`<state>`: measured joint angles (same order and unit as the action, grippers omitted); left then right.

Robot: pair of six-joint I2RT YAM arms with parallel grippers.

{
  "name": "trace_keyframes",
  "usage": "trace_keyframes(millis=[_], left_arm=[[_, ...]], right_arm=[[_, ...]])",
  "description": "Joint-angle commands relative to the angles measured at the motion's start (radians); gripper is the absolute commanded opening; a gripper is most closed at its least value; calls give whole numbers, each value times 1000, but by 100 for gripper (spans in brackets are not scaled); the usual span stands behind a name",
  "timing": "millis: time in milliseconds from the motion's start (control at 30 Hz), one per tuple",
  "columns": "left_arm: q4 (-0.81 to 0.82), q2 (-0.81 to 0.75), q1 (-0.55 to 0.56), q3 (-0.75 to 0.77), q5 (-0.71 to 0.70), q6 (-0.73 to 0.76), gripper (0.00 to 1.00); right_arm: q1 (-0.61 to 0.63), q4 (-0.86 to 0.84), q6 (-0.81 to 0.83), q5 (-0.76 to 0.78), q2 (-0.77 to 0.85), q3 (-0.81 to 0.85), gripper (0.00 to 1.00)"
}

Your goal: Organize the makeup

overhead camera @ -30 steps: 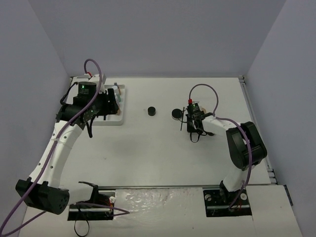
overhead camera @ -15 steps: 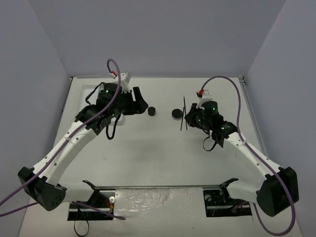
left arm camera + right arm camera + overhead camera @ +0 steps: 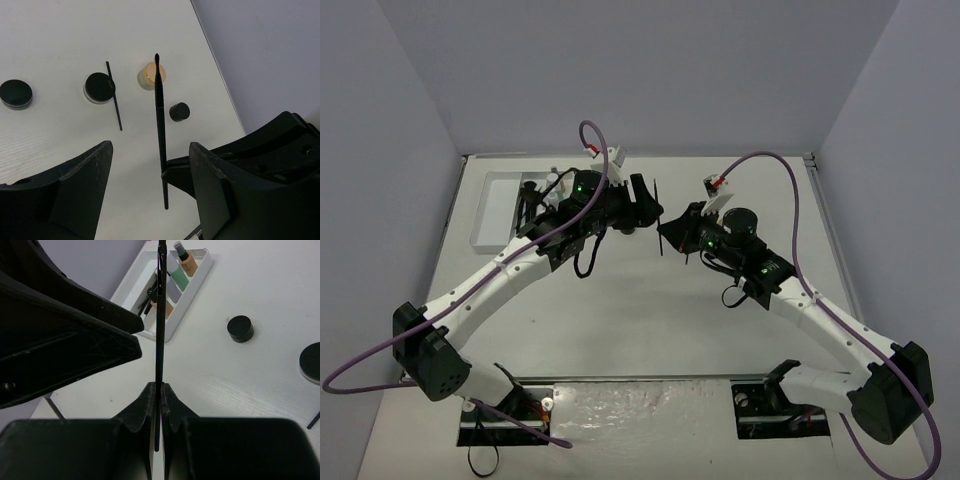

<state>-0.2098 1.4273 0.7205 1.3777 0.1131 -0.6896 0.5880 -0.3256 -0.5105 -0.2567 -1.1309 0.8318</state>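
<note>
My right gripper (image 3: 161, 386) is shut on a thin black brush (image 3: 160, 315) and holds it upright above the table; the top view shows this gripper (image 3: 670, 235) at mid-table. My left gripper (image 3: 150, 150) is open, its jaws either side of the brush's (image 3: 160, 125) middle without touching it; in the top view it (image 3: 645, 205) faces the right gripper. On the table lie a thin black pencil (image 3: 114, 95), two round black jars (image 3: 16, 93) (image 3: 100, 87), a small black jar (image 3: 179, 111) and a tan compact (image 3: 151, 76).
The white three-compartment tray (image 3: 495, 215) stands at the far left and shows in the right wrist view (image 3: 192, 287). It holds a tan bottle (image 3: 185, 260), a green bottle (image 3: 177, 275) and dark items. The left gripper's fingers (image 3: 65, 340) fill the left of that view.
</note>
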Motion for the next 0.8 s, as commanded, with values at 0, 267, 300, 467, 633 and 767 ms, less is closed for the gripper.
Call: trace_keyframes(millis=[0,267,300,467,633,767], left_arm=[[119,-14,14,58,7,-23,58],[154,10,16,61,24,-31,37],[158,12,16,61,27,-32,32],[170,22,17,59,38,-33,5],[141,18,15,63,32,-5,0],[53,1,-3,91,-8,67,0]], right_arm=[[0,-161,-48,-57,0,18,0],[4,-192,-63,-69,-13,12,0],[4,-194,-64,-68,-13,11,0],[4,-194,-62,-65,-15,9,0],[4,-178,-48,-55,-19,19,26],[1,-113,-6,-21,-22,42,60]])
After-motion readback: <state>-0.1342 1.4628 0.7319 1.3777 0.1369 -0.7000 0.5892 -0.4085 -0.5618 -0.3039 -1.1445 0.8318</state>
